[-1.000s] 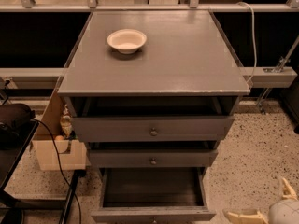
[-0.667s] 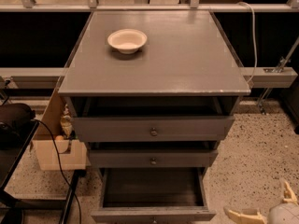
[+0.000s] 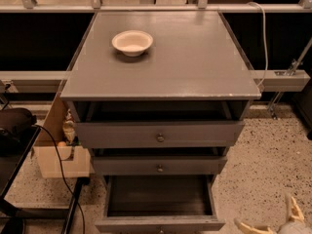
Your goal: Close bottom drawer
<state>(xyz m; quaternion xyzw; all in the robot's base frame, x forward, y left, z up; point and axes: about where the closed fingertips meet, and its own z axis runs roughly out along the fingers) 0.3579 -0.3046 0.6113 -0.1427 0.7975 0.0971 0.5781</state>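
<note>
Dim warm light sheens the cabinet top [image 3: 190,67], deep shadow beneath its edge, end effector [image 3: 272,221] pale at lower right.

The tool [image 3: 265,211], low in the bottom right corner, has sunk slightly lower.

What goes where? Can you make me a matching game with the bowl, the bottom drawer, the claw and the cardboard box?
Things: 1 bowl; 2 bottom drawer; 3 claw; 4 cardboard box.
Places: A low right, open, over the speckled floor; B on the cabinet top; C pulled out farthest; D left of the cabinet.
Pairs: 1-B, 2-C, 3-A, 4-D.
</note>
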